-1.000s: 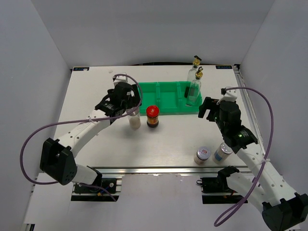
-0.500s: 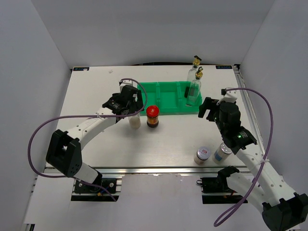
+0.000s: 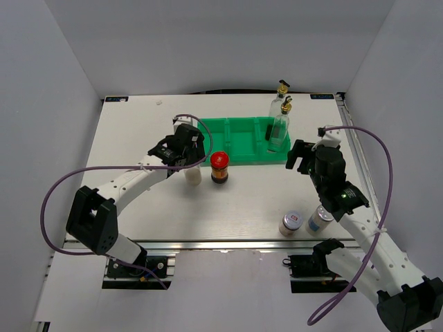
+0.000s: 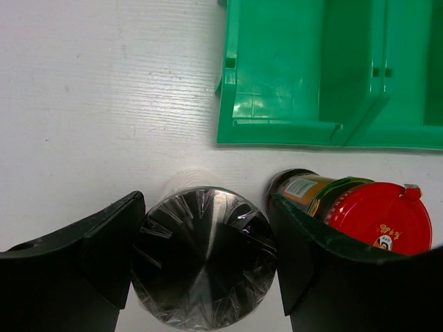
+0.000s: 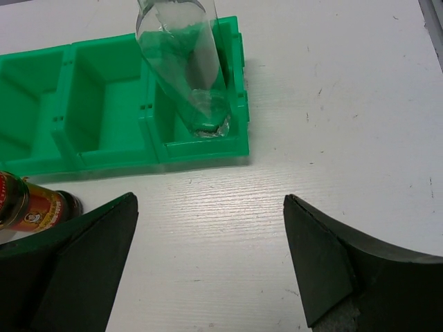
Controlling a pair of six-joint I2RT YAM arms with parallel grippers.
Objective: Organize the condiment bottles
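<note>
My left gripper (image 3: pixel 192 164) is shut on a silver-lidded shaker (image 4: pixel 204 259) that stands on the table just left of the red-lidded dark jar (image 3: pixel 220 167). The jar also shows in the left wrist view (image 4: pixel 367 211), right beside my right finger (image 4: pixel 304 263). One clear glass bottle with a gold spout (image 3: pixel 279 128) stands in the right compartment of the green tray (image 3: pixel 235 131). A second such bottle (image 3: pixel 280 100) stands behind the tray. My right gripper (image 3: pixel 297 156) is open and empty over bare table (image 5: pixel 211 263), in front of the tray's right end.
Two more shakers stand near the front right edge: a white-lidded one (image 3: pixel 291 223) and a silver-lidded one (image 3: pixel 320 219). The tray's left and middle compartments (image 5: pixel 104 104) hold nothing. Purple cables loop off both arms.
My left arm has swung in and its gripper has come down round the silver-lidded shaker. The right arm and the bottles have not moved.
</note>
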